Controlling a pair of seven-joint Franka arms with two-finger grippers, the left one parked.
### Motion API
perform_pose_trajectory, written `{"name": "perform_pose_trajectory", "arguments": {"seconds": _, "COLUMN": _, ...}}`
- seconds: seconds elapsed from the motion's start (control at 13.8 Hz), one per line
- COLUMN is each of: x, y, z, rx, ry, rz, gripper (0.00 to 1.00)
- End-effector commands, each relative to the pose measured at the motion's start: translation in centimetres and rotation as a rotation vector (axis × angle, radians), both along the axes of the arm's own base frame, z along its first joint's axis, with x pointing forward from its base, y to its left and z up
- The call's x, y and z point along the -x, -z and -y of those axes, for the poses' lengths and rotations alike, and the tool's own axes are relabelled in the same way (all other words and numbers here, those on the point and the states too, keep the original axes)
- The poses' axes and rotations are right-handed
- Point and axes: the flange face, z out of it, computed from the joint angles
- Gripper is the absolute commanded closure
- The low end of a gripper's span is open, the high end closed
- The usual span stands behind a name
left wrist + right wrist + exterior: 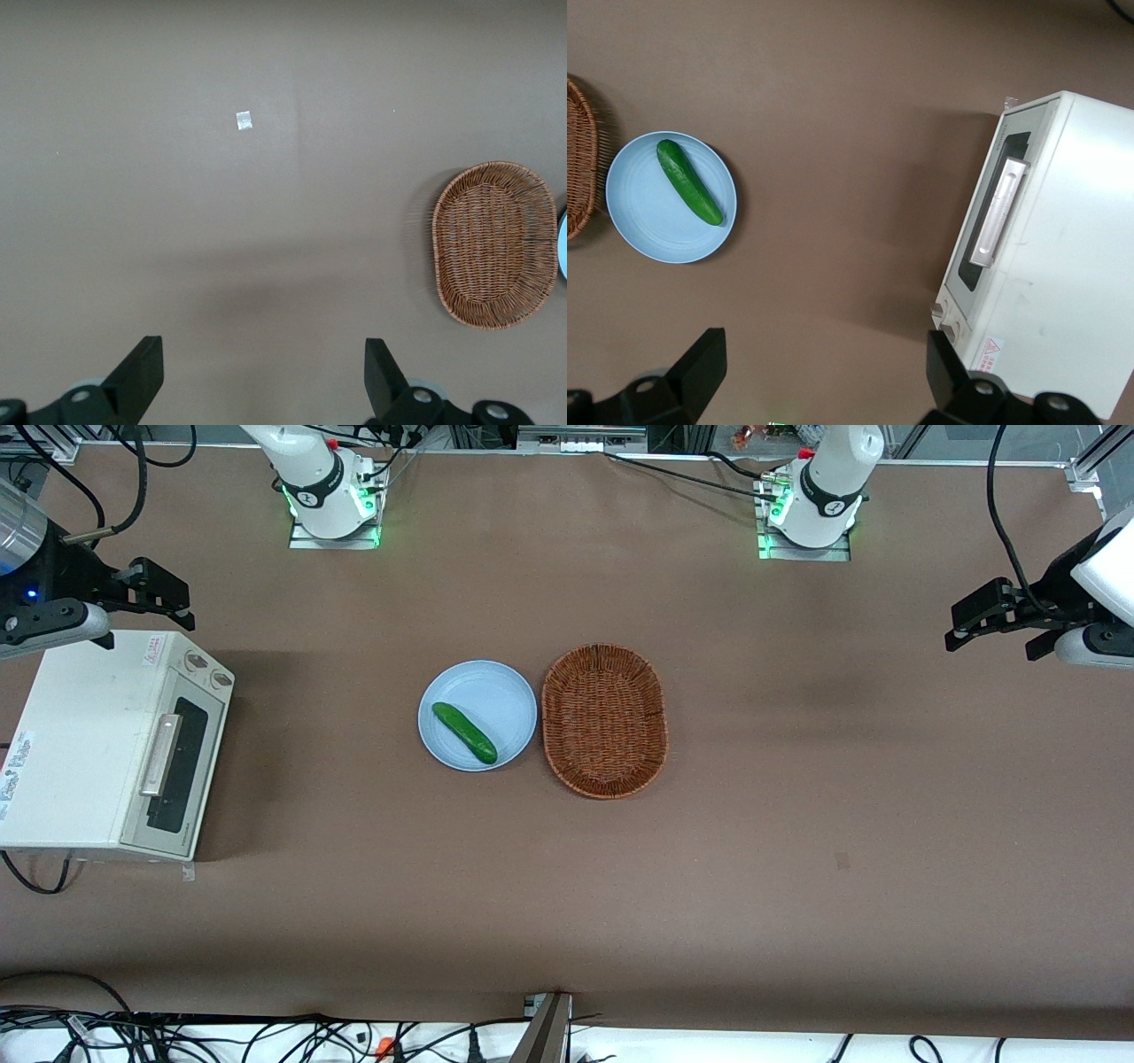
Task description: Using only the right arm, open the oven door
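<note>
The cream-white toaster oven (80, 735) stands at the working arm's end of the table. Its door (182, 766) is shut, with a dark glass window and a silver bar handle (160, 755). The door (990, 221) and handle (997, 217) also show in the right wrist view. My right gripper (164, 598) hangs in the air above the table, farther from the front camera than the oven, close to its two-knob end. It is open and empty, its fingers (702, 367) wide apart.
A light blue plate (496, 691) with a green cucumber (463, 732) lies mid-table, beside a brown wicker basket (604, 720). Two knobs (205, 669) sit at the door's end. The arm pedestals (332, 509) stand at the table's back edge.
</note>
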Motion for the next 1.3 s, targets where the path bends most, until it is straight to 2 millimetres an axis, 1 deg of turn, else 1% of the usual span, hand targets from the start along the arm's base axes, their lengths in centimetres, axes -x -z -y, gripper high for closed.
{"name": "perform_pose_trajectory", "arguments": {"seconds": 0.0, "x": 0.5, "y": -0.7, "z": 0.4, "rx": 0.021, "ry": -0.007, "rz": -0.011, "gripper": 0.0}}
{"name": "perform_pose_trajectory", "arguments": {"seconds": 0.14, "x": 0.4, "y": -0.6, "z": 0.7, "rx": 0.024, "ry": -0.014, "rz": -0.018, "gripper": 0.0}}
{"name": "perform_pose_trajectory", "arguments": {"seconds": 0.29, "x": 0.2, "y": -1.3, "z": 1.0, "rx": 0.024, "ry": -0.018, "rz": -0.001, "gripper": 0.0}}
{"name": "perform_pose_trajectory", "arguments": {"seconds": 0.65, "x": 0.3, "y": -0.3, "z": 1.9, "rx": 0.025, "ry": -0.008, "rz": -0.046, "gripper": 0.0}}
{"name": "perform_pose_trajectory", "arguments": {"seconds": 1.23, "x": 0.4, "y": 0.3, "z": 2.2, "rx": 0.032, "ry": -0.003, "rz": -0.059, "gripper": 0.0}}
